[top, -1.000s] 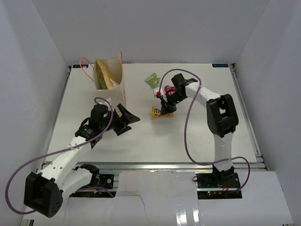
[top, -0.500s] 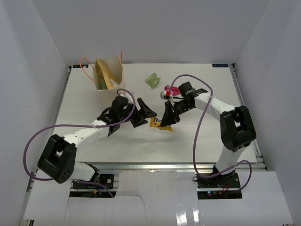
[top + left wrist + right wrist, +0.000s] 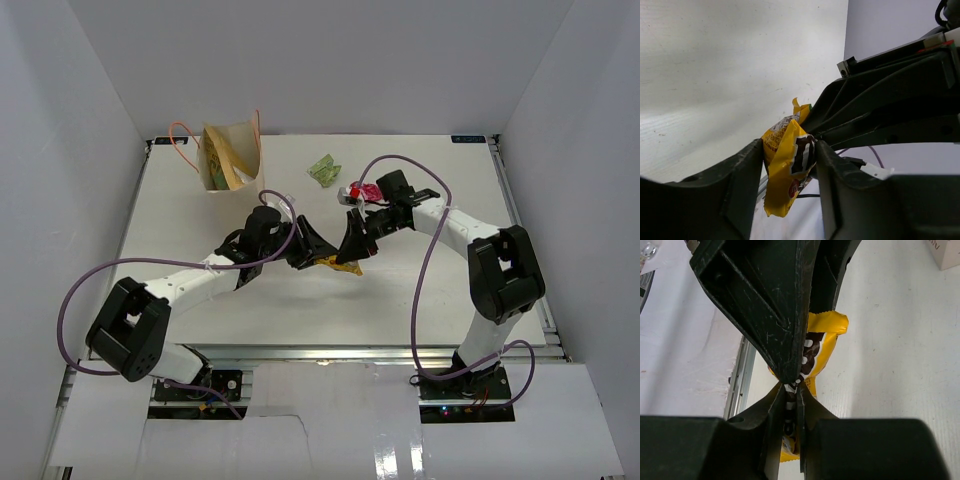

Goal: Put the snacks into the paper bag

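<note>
Arms reach inward, where left end effector (image 3: 323, 258) and right end effector (image 3: 349, 259) both clamp the M&M's packet (image 3: 340, 266).

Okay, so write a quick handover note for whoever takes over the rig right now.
Right gripper: shut on the yellow candy packet.
Left gripper: fingers against both sides of that same packet, so a handover between the arms looks under way.
Paper bag: upright at the far left, with something already inside.
Left to do: bag this packet, then the green packet and the pink packet, both lying out beyond the grippers.
</note>
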Controlling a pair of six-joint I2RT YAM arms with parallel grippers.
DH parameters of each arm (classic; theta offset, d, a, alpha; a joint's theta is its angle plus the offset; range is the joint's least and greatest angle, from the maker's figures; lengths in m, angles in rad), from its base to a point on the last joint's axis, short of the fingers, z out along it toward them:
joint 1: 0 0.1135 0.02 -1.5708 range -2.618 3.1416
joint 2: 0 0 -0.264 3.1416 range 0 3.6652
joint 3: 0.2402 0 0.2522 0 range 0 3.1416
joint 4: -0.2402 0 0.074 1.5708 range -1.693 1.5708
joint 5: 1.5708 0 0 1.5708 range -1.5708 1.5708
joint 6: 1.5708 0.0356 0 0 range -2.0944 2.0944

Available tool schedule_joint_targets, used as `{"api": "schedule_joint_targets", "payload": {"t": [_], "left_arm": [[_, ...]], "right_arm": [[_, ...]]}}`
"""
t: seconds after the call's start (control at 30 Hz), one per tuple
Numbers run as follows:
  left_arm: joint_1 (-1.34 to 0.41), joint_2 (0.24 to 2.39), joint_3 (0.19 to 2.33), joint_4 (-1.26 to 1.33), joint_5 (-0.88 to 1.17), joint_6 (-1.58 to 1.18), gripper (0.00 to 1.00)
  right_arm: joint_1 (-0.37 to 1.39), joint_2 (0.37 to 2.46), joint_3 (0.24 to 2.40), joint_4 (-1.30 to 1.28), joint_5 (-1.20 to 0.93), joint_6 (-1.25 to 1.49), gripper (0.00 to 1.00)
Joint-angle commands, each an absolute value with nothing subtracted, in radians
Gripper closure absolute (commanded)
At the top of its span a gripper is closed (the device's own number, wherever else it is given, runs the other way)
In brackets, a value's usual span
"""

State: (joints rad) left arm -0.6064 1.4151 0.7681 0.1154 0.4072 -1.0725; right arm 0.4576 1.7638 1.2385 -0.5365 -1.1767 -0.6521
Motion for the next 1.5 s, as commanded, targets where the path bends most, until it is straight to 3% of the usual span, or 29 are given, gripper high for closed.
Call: {"api": "schedule_joint_targets", "payload": {"t": [0.0, 0.03, 0.17, 0.2, 0.27, 0.3, 0.47, 0.73, 1.0, 1.23, 1.47], "left_arm": [[-0.614, 1.394, 0.793, 0.130, 0.411, -1.068, 0.49], [-0.614, 1.391, 0.793, 0.130, 0.407, -1.069, 0.58], [-0.614, 1.384, 0.793, 0.130, 0.399, -1.065, 0.73], [-0.614, 1.382, 0.793, 0.130, 0.399, -1.063, 0.75], [-0.614, 1.371, 0.792, 0.129, 0.396, -1.058, 0.79], [-0.614, 1.367, 0.792, 0.124, 0.394, -1.054, 0.81], [-0.612, 1.275, 0.882, -0.133, 0.295, -0.893, 0.87], [-0.586, 0.977, 1.090, -0.465, -0.051, -0.663, 0.89], [-0.517, 1.086, 1.477, -0.519, -0.356, -0.526, 0.88], [-0.207, 1.287, 1.655, -0.549, -0.235, -0.549, 0.89], [-0.129, 1.433, 1.730, -0.514, -0.108, -0.557, 0.89]], "right_arm": [[0.466, 1.717, 1.236, -0.486, -1.212, -0.620, 0.81], [0.468, 1.713, 1.232, -0.482, -1.207, -0.620, 0.81], [0.471, 1.698, 1.226, -0.480, -1.194, -0.620, 0.70], [0.469, 1.695, 1.224, -0.482, -1.189, -0.620, 0.61], [0.469, 1.684, 1.224, -0.485, -1.164, -0.621, 0.56], [0.469, 1.680, 1.226, -0.485, -1.151, -0.623, 0.48], [0.436, 1.616, 1.224, -0.523, -1.051, -0.666, 0.33], [0.296, 1.523, 1.137, -0.534, -1.003, -0.718, 0.32], [0.270, 1.514, 1.081, -0.528, -0.999, -0.730, 0.32], [0.270, 1.513, 1.089, -0.526, -0.965, -0.719, 0.33], [0.270, 1.519, 1.100, -0.485, -0.913, -0.667, 0.33]]}}
